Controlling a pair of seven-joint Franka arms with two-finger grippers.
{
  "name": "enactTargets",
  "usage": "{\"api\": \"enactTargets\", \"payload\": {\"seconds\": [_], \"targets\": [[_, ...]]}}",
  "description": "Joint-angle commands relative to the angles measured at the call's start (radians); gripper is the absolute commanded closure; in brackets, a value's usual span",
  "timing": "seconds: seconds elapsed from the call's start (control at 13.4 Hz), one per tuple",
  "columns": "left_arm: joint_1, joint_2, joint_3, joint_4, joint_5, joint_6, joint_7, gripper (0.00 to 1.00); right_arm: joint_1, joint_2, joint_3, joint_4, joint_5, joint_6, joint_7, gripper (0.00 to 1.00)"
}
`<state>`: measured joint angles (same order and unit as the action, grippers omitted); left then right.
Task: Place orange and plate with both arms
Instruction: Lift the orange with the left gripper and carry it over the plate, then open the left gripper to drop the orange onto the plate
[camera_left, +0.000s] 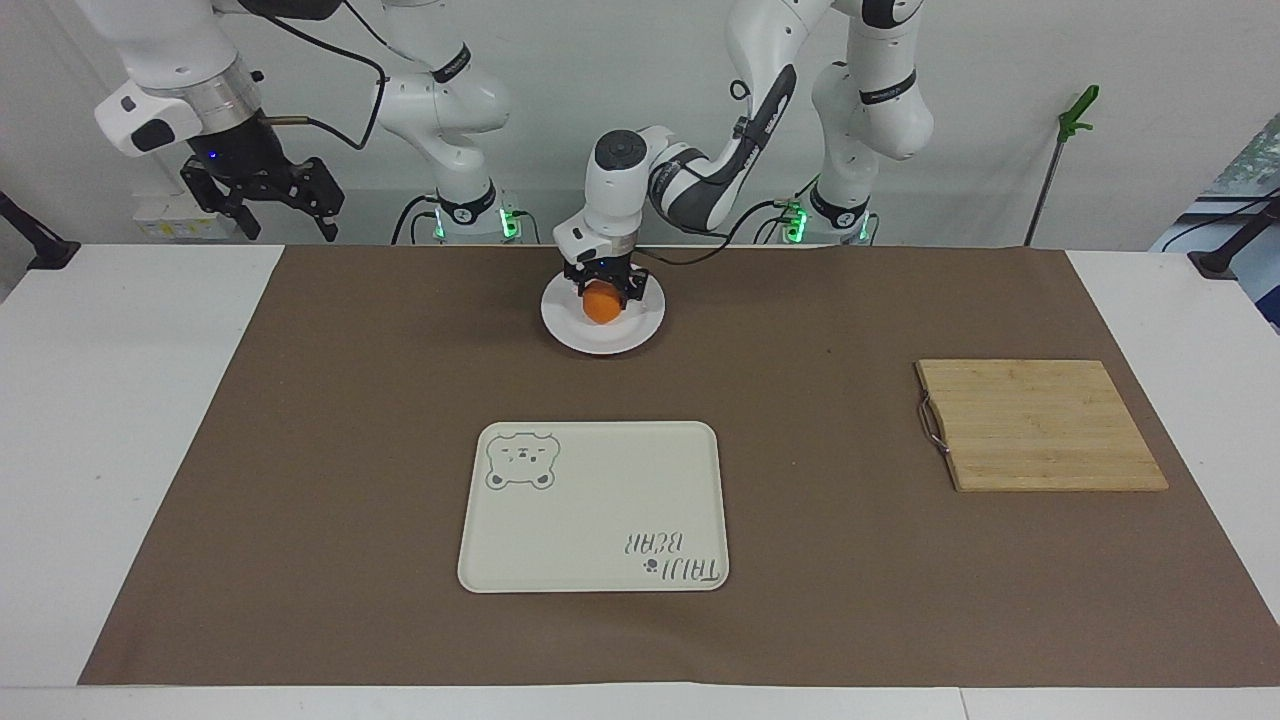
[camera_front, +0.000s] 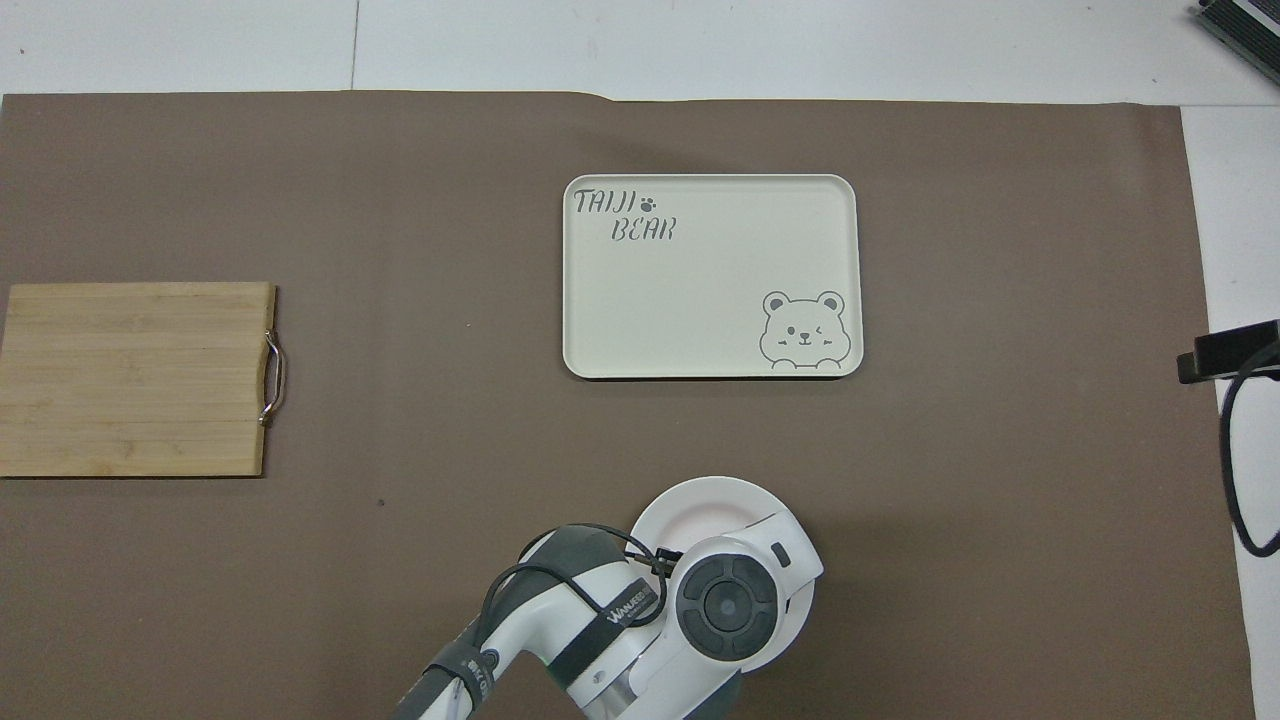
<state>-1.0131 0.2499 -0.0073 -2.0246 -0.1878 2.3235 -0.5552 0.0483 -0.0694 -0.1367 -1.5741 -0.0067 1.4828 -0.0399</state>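
— What do you count?
— One orange (camera_left: 601, 303), one plate (camera_left: 603, 337), two grippers.
— The fruit?
— Small, round, bright, resting on the glossy white plate. My left gripper (camera_left: 602, 290) straddles it; I cannot tell whether it grips. My right gripper (camera_left: 262, 197) waits spread, aloft.

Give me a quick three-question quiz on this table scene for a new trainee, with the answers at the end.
1. True or false: the orange is on the plate.
2. Which lies nearer to the robots, the plate or the tray with the bear drawing?
A. the plate
B. the tray
3. Fill in: the left gripper is around the orange; the right gripper waits, raised, toward the right arm's end of the table, holding ____.

Key
1. True.
2. A.
3. Nothing.
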Motion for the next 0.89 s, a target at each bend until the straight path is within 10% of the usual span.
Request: {"api": "enactTargets", "payload": {"seconds": [0.0, 0.82], "targets": [[0.016, -0.023, 0.018, 0.003, -0.021, -0.007, 0.012, 0.00, -0.008, -0.027, 0.005, -0.038, 0.010, 0.010, 0.000, 0.00], [0.402, -0.092, 0.024, 0.007, 0.140, -0.127, 0.116, 0.00, 0.013, -0.116, 0.005, -0.329, 0.144, 0.180, -0.084, 0.00]]}}
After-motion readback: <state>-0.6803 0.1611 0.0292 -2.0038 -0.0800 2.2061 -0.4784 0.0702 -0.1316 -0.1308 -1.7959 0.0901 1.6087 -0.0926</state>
